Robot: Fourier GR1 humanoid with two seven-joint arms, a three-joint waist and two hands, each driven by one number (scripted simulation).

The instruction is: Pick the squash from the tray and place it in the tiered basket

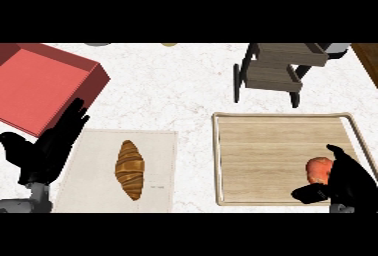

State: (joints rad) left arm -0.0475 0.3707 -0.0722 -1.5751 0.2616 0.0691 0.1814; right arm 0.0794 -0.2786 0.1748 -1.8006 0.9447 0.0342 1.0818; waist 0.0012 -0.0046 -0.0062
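An orange-red squash lies on the wooden tray near its lower right corner. My right hand curls round the squash from the right, with the thumb below it; part of the squash is hidden by the fingers. The tiered basket, grey-brown with dark legs, stands beyond the tray at the upper right. My left hand rests open at the left edge, fingers up.
A croissant lies on a pale mat left of the tray. A red box sits at the upper left, behind the left hand. White marble counter lies between the box and the basket.
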